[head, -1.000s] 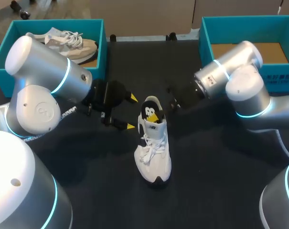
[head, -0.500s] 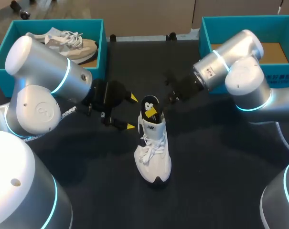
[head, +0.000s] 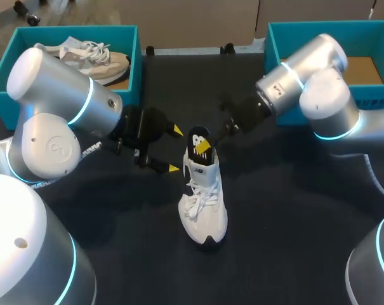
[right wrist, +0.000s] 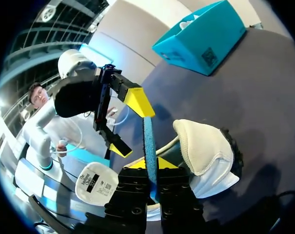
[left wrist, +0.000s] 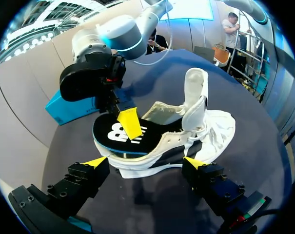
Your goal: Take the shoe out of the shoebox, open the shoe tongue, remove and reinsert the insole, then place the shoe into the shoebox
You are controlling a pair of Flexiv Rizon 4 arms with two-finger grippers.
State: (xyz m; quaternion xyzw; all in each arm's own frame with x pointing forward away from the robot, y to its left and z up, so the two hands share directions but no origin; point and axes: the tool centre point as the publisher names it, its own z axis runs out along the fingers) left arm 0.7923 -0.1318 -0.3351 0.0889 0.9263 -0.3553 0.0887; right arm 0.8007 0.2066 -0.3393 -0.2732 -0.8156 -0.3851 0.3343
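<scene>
A white shoe (head: 204,203) stands on the black table, toe toward me. Its black insole (head: 197,141) sticks up out of the heel opening. My right gripper (head: 204,147) is shut on the insole's upper end. In the right wrist view the insole (right wrist: 148,139) shows edge-on, blue-rimmed, between the fingers of that gripper (right wrist: 151,165), with the shoe's white padded collar (right wrist: 203,146) beside it. My left gripper (head: 174,149) stands open just left of the heel. In the left wrist view the shoe (left wrist: 206,126) lies ahead of its spread fingers (left wrist: 96,162), which touch nothing.
A teal shoebox (head: 133,63) at the back left holds a beige shoe (head: 84,54). A second teal shoebox (head: 274,54) at the back right shows a bare cardboard bottom. My left arm's big elbow (head: 52,108) fills the table's left side.
My right arm has swung up and toward the far side, and the insole stands a little higher out of the shoe. The left arm has not moved.
</scene>
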